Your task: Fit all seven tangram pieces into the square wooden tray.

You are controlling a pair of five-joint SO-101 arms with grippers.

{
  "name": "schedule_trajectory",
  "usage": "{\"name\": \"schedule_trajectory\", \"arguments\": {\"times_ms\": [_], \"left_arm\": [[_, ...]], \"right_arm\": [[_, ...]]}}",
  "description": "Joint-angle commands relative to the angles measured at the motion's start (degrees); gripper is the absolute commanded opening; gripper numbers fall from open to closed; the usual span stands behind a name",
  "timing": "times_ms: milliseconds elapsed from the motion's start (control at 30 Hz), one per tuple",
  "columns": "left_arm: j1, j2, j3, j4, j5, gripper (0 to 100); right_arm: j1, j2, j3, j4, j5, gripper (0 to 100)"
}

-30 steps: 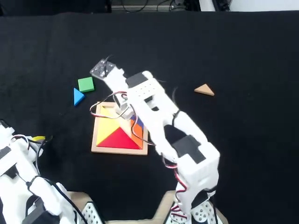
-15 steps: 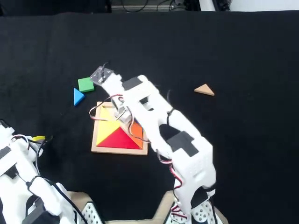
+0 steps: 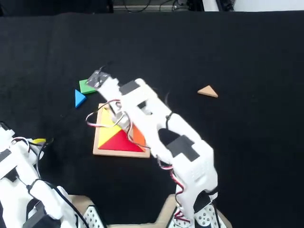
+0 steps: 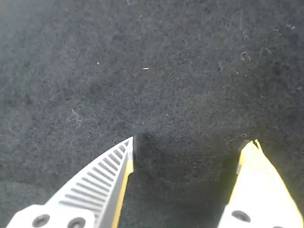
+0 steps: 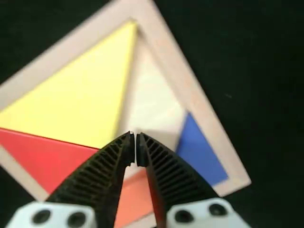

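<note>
At the near left corner of the table [image 3: 237, 47], the left gripper [image 4: 192, 142] stood with its fingers spread apart and nothing between them, only black cloth beneath.

Further in, on the left half of the table, a small blue triangle [image 3: 80, 98] lay flat on the cloth. A green square [image 3: 85, 87] lay just beside it toward the far edge, partly covered by the right arm's wrist in the high view.

Next came the square wooden tray [image 3: 97, 142], left of the table's middle and nearer the arms' edge. It held a large yellow triangle [image 5: 80, 104], a large red triangle [image 5: 42, 156], an orange piece [image 5: 133, 194] and a blue piece [image 5: 199, 149] against one rim. A bare patch of tray floor [image 5: 152, 104] showed between the yellow and the blue. The right gripper [image 5: 136, 140] hung over the tray with its fingers pressed together and empty, the tips above the edge of that bare patch.

Well apart, right of the middle, a tan triangle [image 3: 207, 91] lay alone on the cloth.

The three loose pieces looked thin, stiff and light, with smooth painted faces, so they would likely skid or tip if nudged. The square seemed best pinched across two parallel sides. Each triangle seemed best taken across its long edge and the opposite corner, low against the cloth, since slanted sides could squirt out of a pinch.
</note>
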Motion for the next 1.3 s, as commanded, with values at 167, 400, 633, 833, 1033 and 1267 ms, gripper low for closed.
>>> {"name": "schedule_trajectory", "arguments": {"times_ms": [167,400,633,833,1033,1267], "left_arm": [[0.5,-0.7,-0.2,-0.5,0.1,34],[0.5,-0.7,-0.2,-0.5,0.1,34],[0.6,-0.7,-0.2,-0.5,0.1,34],[0.7,-0.7,-0.2,-0.5,0.1,34],[0.7,-0.7,-0.2,-0.5,0.2,34],[1.5,-0.7,-0.3,-0.6,0.6,34]], "right_arm": [[-4.3,-0.4,-2.8,1.9,0.5,1.1],[0.4,-0.5,-3.2,1.8,0.5,1.1],[1.2,-0.5,-0.7,1.8,0.6,1.1],[1.9,-10.5,-2.6,8.4,2.1,1.1],[7.6,-30.5,-2.2,13.3,2.5,1.1],[26.9,-44.9,11.5,10.3,2.5,1.1]]}}
